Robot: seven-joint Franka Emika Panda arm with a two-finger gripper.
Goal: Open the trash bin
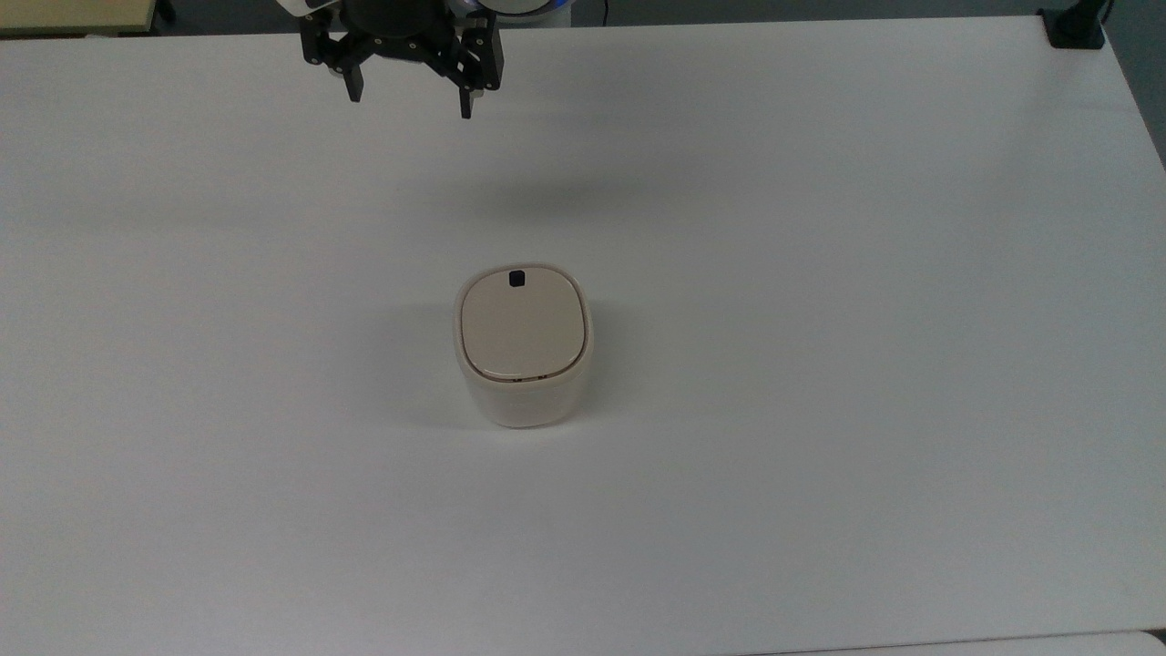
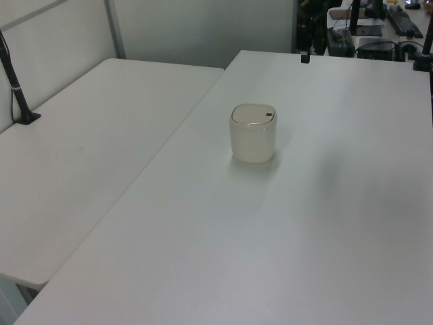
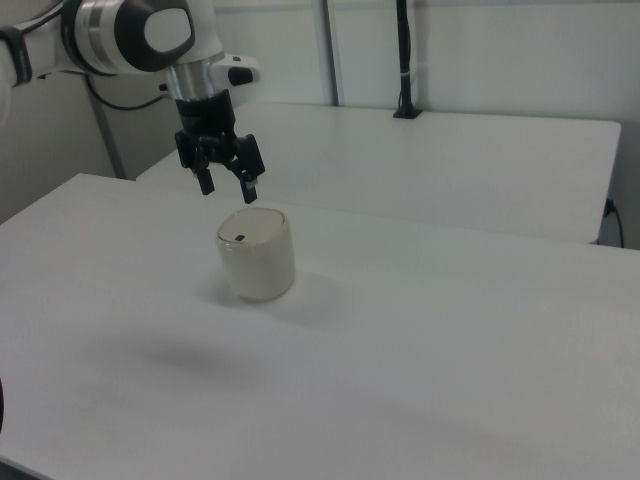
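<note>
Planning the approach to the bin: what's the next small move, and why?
Probably carry the gripper toward the trash bin until it is above the black button. The lid lies flat and shut, the open gripper hangs in the air well away from the bin, and the button sits at the lid's edge nearest the arm.

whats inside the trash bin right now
That cannot be seen. The trash bin has its flat beige lid shut flush over the opening, the small black button near one edge. The gripper hangs open, well away from it.

white arm [image 3: 130, 35], black two-finger gripper [image 3: 228, 186]
</note>
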